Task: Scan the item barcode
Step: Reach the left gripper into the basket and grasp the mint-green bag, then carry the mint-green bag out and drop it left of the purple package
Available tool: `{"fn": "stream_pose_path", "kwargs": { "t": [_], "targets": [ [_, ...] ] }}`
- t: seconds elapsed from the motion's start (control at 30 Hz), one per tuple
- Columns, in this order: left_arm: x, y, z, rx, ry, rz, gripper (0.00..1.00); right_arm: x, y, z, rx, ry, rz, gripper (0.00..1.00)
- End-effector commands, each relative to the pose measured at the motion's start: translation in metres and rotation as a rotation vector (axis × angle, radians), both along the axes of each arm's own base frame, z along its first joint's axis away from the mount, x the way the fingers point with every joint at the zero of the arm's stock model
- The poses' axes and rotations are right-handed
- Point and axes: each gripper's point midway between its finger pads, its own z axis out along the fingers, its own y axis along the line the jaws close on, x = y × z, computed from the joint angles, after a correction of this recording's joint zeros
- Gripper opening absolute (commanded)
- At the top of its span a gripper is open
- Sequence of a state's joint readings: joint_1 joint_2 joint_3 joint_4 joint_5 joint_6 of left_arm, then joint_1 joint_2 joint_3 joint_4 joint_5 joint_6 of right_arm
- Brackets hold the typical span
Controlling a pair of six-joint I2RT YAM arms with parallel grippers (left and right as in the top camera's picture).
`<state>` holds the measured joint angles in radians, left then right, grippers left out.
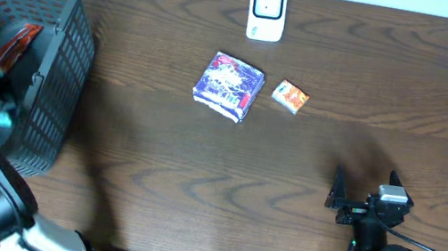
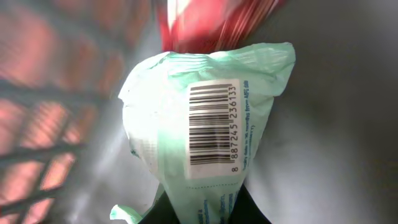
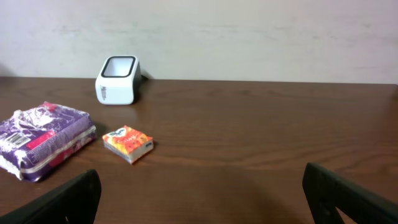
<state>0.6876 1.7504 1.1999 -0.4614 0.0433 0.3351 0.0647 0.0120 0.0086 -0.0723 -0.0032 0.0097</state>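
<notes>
The left pincer (image 2: 208, 211) pinches a green packet's (image 2: 168, 124) end inside the basket (image 1: 58, 90) — leaving its barcode (image 2: 214, 127) exposed. The right pincer (image 3: 200, 180) stands wide open.

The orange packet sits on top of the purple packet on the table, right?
Not quite. The orange packet lies beside the purple packet, apart from it, on the table. The overhead view shows the gap.

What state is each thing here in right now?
Left gripper: shut on the mint-green plastic packet.
Right gripper: open, empty.
White barcode scanner: upright, untouched.
Purple plastic packet: lying flat.
Small orange packet: lying flat.
Grey mesh basket: upright, left gripper inside.
</notes>
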Motion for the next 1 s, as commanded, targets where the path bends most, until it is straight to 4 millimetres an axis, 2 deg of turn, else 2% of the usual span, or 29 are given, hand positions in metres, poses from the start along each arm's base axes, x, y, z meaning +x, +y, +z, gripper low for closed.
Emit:
{"fn": "stream_pose_path", "kwargs": {
  "t": [0.0,0.13,0.2,0.3,0.37,0.4,0.43,0.47,0.53,0.6,0.7,0.83,0.97],
  "targets": [
    [0.050,-0.020,0.139,0.041,-0.430,-0.041,0.07,0.000,-0.003,-0.001,-0.012,-0.001,-0.014,0.99],
    [0.059,-0.056,0.243,0.057,-0.763,-0.107,0.07,0.000,-0.003,-0.001,-0.012,-0.001,-0.014,0.99],
    [0.055,-0.084,0.301,0.047,-0.946,-0.162,0.07,0.000,-0.003,-0.001,-0.012,-0.001,-0.014,0.99],
    [0.043,-0.123,0.364,0.011,-1.151,-0.216,0.06,0.000,-0.003,-0.001,-0.012,-0.001,-0.014,0.99],
    [0.037,-0.148,0.393,-0.037,-1.254,-0.244,0.08,0.000,-0.003,-0.001,-0.012,-0.001,-0.014,0.99],
    [0.033,-0.170,0.409,-0.085,-1.310,-0.278,0.07,0.000,-0.003,-0.001,-0.012,-0.001,-0.014,0.99],
    [0.032,-0.182,0.415,-0.111,-1.328,-0.300,0.07,0.000,-0.003,-0.001,-0.012,-0.001,-0.014,0.99],
    [0.032,-0.205,0.420,-0.151,-1.341,-0.351,0.08,0.000,-0.003,-0.001,-0.012,-0.001,-0.014,0.99],
    [0.034,-0.235,0.420,-0.207,-1.336,-0.420,0.07,0.000,-0.003,-0.001,-0.012,-0.001,-0.014,0.99],
    [0.041,-0.274,0.414,-0.286,-1.315,-0.506,0.07,0.000,-0.003,-0.001,-0.012,-0.001,-0.014,0.99],
    [0.055,-0.316,0.389,-0.375,-1.223,-0.549,0.07,0.000,-0.003,-0.001,-0.012,-0.001,-0.014,0.99],
    [0.081,-0.350,0.312,-0.400,-0.964,-0.481,0.08,0.000,-0.003,-0.001,-0.012,-0.001,-0.014,0.99],
    [0.089,-0.393,0.215,-0.439,-0.634,-0.507,0.08,0.000,-0.003,-0.001,-0.012,-0.001,-0.014,0.99]
  ]
}}
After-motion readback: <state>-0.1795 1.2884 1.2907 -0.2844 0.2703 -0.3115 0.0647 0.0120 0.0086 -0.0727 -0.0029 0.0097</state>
